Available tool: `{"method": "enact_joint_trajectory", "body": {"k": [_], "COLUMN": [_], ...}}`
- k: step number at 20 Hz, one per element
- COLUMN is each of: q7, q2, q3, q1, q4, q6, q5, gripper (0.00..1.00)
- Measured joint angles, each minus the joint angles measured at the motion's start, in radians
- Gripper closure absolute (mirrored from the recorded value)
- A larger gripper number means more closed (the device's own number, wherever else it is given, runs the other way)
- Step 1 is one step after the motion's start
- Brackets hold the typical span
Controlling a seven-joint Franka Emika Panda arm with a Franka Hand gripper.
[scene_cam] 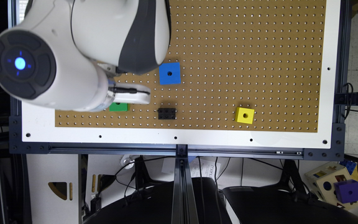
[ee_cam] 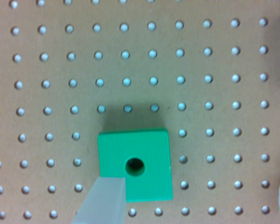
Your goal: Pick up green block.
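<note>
The green block [ee_cam: 134, 164] sits flat on the pegboard bench [scene_cam: 228, 46] directly under the jaws, which are spread, one finger [ee_cam: 102, 200] overlapping its corner. It looks light, rigid and smooth, so opposite flat side faces are probably the best hold.

Brown pegboard [scene_cam: 244, 46] with rows of small holes, framed by a white border [scene_cam: 197, 137] on a dark metal frame [scene_cam: 179, 149]. Blue cube [scene_cam: 169, 73] with a round hole, lying flat. Toward the exterior view's right, well apart, yellow cube [scene_cam: 245, 115] with a hole. Below the blue cube, black brick [scene_cam: 167, 113] with studs. Below the frame, purple cube [scene_cam: 348, 191] beside a shape-sorter box [scene_cam: 325, 180].
</note>
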Motion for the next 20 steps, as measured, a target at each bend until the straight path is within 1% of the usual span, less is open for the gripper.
{"method": "enact_joint_trajectory", "body": {"k": [1,3,8,10,13,15,17,20], "q7": [0.000,-0.001,-0.002,-0.002,-0.002,-0.002,-0.002,-0.002], "q2": [0.011,0.020,0.027,0.039,0.086,0.103,0.113,0.150], "q3": [0.000,0.000,0.000,0.000,0.000,0.000,0.000,0.000], "q1": [-0.001,-0.002,-0.004,-0.004,-0.004,-0.005,-0.005,-0.005], "q4": [0.012,0.020,0.021,0.021,0.022,0.027,0.028,0.029], "q6": [0.000,0.000,0.000,0.003,0.040,0.052,0.054,0.087], "q5": [0.0000,0.0000,0.0000,0.0000,0.0000,0.0000,0.0000,0.0000], "gripper": [0.00,0.00,0.00,0.00,0.00,0.00,0.00,0.00]}}
